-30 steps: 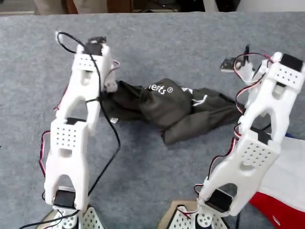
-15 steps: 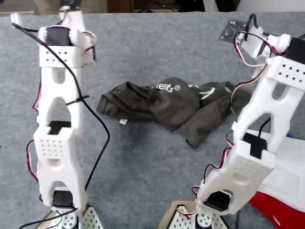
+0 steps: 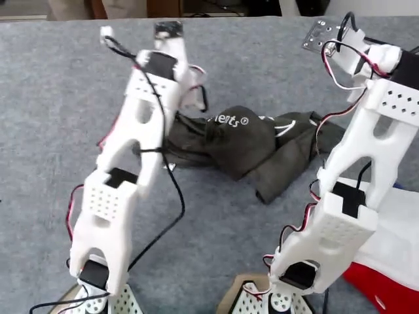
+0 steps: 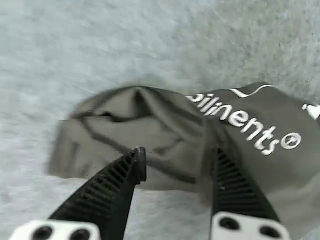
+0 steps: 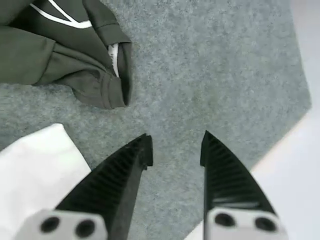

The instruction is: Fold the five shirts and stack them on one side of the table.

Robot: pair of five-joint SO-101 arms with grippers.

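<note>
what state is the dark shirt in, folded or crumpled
Crumpled, not folded: the dark shirt lies in a wrinkled heap on the grey table, its cloth bunched and twisted.

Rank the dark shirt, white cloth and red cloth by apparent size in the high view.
1. dark shirt
2. white cloth
3. red cloth
White and red run off the picture's edge behind an arm, so only their visible parts count.

Soft, even light covers the grey bench (image 3: pixel 59 98). Faint shadows lie along the edge of the dark shirt (image 3: pixel 242 144). In the right wrist view, the area past the bench glares pale.
</note>
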